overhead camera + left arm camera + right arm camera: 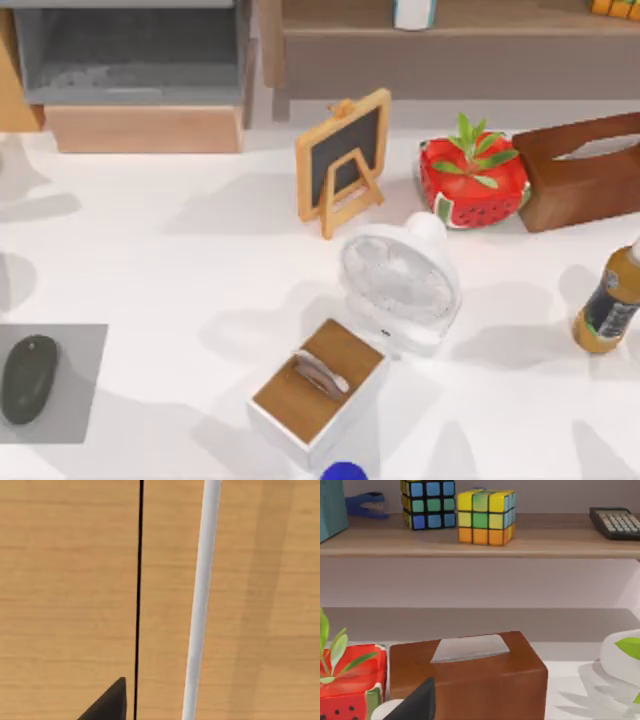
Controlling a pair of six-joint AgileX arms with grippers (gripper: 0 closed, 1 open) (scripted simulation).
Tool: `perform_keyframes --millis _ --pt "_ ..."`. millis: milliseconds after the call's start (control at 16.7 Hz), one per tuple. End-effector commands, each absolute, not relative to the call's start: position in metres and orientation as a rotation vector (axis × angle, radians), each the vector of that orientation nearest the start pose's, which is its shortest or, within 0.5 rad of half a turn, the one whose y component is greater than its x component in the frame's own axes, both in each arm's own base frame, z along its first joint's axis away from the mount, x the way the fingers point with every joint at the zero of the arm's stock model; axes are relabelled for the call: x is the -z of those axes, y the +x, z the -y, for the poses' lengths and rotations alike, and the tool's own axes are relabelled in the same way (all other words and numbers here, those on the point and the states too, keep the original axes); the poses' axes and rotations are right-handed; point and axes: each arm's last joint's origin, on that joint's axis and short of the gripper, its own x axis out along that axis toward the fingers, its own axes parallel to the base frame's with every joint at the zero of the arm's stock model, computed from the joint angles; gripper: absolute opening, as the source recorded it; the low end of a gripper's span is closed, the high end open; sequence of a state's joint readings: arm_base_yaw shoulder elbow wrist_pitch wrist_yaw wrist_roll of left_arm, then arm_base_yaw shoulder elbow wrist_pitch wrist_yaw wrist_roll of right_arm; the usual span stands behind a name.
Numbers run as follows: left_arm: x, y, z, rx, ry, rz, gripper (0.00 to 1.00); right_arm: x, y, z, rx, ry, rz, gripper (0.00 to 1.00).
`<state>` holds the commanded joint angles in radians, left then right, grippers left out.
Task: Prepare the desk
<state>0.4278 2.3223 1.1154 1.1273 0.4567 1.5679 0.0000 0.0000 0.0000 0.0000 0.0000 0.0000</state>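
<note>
The desk (180, 270) is a wide white tabletop. On it stand a small chalkboard easel (343, 160), a white fan (400, 280), a white box with a wooden lid (318, 392), a watermelon-patterned plant pot (470, 185), a brown tissue box (580, 180) and a bottle (608, 305). A dark part of my left gripper (107, 705) shows close against a light wood panel (65, 590). My right gripper (420, 702) shows as a dark tip in front of the tissue box (470, 675) and the watermelon pot (350, 680).
A black mouse (28, 378) lies on a grey pad at the left. A grey-and-wood drawer box (140, 80) and a brown shelf (450, 45) line the back. The shelf (480, 545) carries two colour cubes (485, 516), a calculator (617, 522) and a blue stapler (367, 504).
</note>
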Motion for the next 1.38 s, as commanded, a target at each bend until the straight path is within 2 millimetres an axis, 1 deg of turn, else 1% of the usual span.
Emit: perform_keyframes --millis 180,480,540,660,780,900,1020,1140,1380 --pt "-0.076 0.395 -0.176 0.054 1.524 -0.05 1.0 -0.16 0.106 0.001 0.0 0.0 0.0 1.0" --pt "-0.075 0.396 -0.174 0.06 1.523 -0.05 1.0 -0.16 0.106 0.001 0.0 0.0 0.0 1.0" --pt "-0.078 0.397 -0.171 0.06 1.521 -0.04 1.0 -0.16 0.106 0.001 0.0 0.0 0.0 1.0" --pt "-0.093 0.402 -0.153 0.063 1.512 0.01 1.0 -0.16 0.106 0.001 0.0 0.0 0.0 1.0" --pt "-0.115 0.407 -0.123 0.073 1.485 0.085 1.0 -0.16 0.106 0.001 0.0 0.0 0.0 1.0" --pt "-0.136 0.411 -0.081 0.102 1.429 0.163 1.0 -0.16 0.106 0.001 0.0 0.0 0.0 1.0" --pt "-0.149 0.411 -0.03 0.162 1.344 0.222 1.0 -0.16 0.106 0.001 0.0 0.0 0.0 1.0" --pt "-0.157 0.406 0.025 0.241 1.237 0.255 1.0 -0.16 0.106 0.001 0.0 0.0 0.0 1.0" --pt "-0.177 0.39 0.134 0.362 0.989 0.287 1.0 -0.16 0.106 0.001 0.0 0.0 0.0 1.0"
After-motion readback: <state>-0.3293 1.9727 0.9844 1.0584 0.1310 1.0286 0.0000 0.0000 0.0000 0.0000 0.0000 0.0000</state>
